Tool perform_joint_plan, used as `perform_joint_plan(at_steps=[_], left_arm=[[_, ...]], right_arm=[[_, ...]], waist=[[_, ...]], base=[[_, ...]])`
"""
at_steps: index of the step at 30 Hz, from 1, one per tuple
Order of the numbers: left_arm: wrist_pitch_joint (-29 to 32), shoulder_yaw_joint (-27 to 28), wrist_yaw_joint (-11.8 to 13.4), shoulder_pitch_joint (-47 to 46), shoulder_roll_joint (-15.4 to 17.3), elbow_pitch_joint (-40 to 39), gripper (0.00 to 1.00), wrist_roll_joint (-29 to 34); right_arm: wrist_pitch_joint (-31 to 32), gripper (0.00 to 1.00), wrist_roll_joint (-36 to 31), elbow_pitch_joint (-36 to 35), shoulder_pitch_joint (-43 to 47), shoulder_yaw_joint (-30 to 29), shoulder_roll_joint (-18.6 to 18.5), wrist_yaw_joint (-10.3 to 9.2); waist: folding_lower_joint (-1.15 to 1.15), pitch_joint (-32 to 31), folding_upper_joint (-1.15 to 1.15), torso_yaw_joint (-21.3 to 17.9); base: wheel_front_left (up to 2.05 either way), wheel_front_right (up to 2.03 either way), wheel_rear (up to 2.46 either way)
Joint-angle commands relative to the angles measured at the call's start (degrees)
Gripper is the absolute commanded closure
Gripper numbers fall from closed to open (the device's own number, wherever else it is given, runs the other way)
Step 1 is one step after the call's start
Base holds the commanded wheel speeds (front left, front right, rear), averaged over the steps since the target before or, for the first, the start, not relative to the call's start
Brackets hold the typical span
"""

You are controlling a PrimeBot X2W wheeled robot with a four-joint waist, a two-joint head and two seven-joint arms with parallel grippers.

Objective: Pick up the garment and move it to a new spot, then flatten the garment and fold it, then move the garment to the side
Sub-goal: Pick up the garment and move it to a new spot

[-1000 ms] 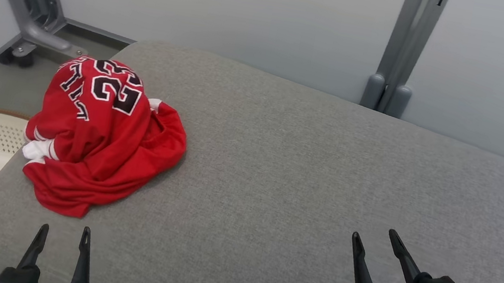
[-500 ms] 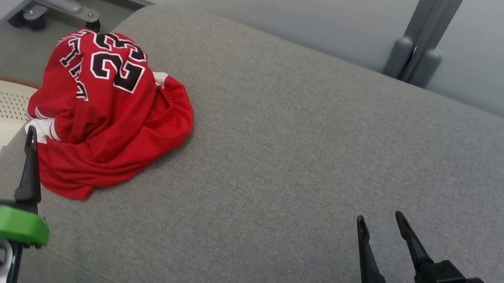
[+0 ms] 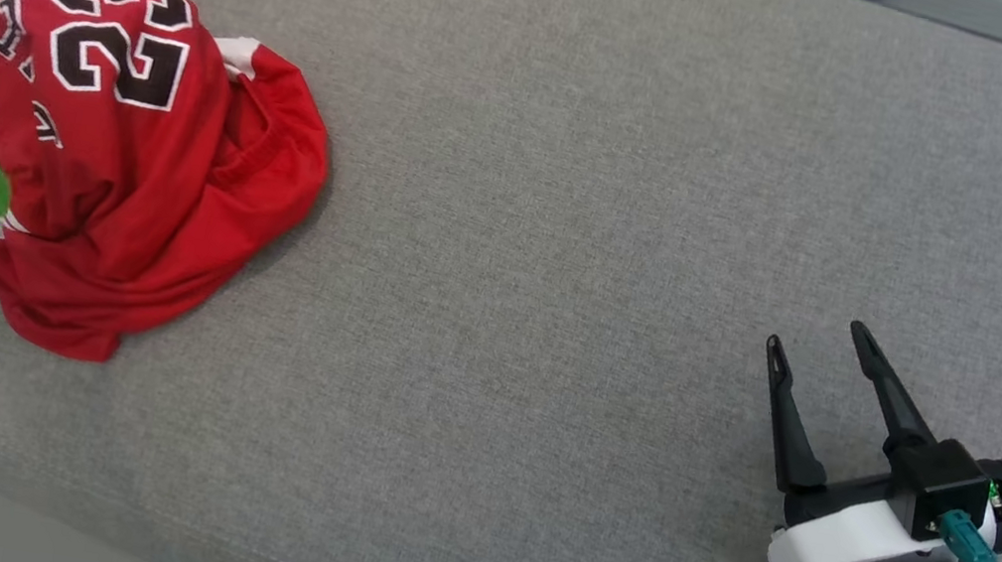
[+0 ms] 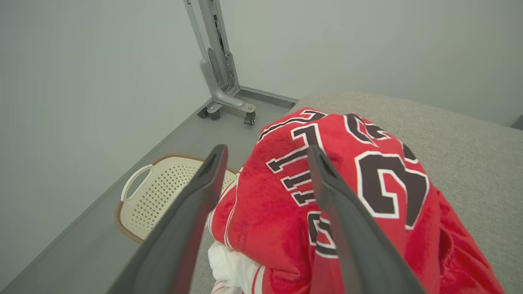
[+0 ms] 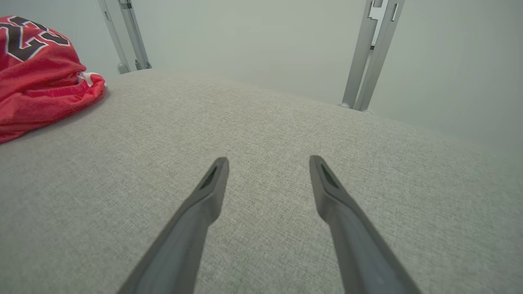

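The cushion (image 3: 569, 232) is seen first, grey, with most of it bare. More of it is taken in now because the head camera has been tipped down, so the shift of the whole picture is not to be read as a move of the things. The jersey (image 3: 128, 162) is found at the cushion's far left edge, red, bunched in a heap with the black number uppermost and a scrap of white at its foot. Its shape is unchanged from a second ago, so nothing has been lifted yet. The basket (image 4: 163, 192) is seen on the floor just beyond that edge, below the heap. Now the real change: the left gripper (image 4: 267, 150), which was low at the near corner a second ago, has been brought up against the left flank of the jersey. Its fingers are spread as wide as they go and nothing is held. One finger is set over the lettering and the other out over the basket side, and whether cloth is touched cannot be told. The right gripper (image 3: 816, 335) is kept well apart over bare cushion, also spread wide and empty. The pick-up is judged to be just opening. A pinch on a thick fold would be wanted next, and a shallow bite may well slip off the loose cloth.
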Motion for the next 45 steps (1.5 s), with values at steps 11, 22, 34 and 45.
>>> perform_joint_plan(at_steps=[11, 22, 34, 45], left_arm=[[5.10, 0.03, -0.39, -10.53, 4.42, 17.28, 0.00, -6.93], [-7.90, -5.20, -0.42, -10.38, 6.43, 18.87, 1.00, -7.82], [-17.38, -17.55, -0.41, -14.59, 13.42, 0.65, 1.00, -4.49], [-7.11, -25.88, -0.38, -18.98, 17.26, -22.54, 1.00, -8.49]], right_arm=[[-0.18, 0.00, -0.56, -2.81, -5.46, -1.42, -2.73, -0.08], [-0.04, 0.00, -0.49, -1.62, -5.17, -1.91, -1.70, -0.09], [-0.11, 0.00, 1.31, 0.78, -3.29, -0.02, 2.79, -0.08], [-0.11, 0.00, 5.46, 2.26, 0.61, 0.84, 4.61, -0.08]], waist=[[-0.01, 14.13, 0.00, -4.34], [-0.01, 12.82, 0.00, -5.19], [-0.01, 0.77, 0.00, -7.94], [-0.01, -9.69, 0.00, -19.40]], base=[[0.00, 0.00, 0.00], [0.00, 0.00, 0.00], [0.00, 0.00, 0.00], [0.00, 0.00, 0.00]])
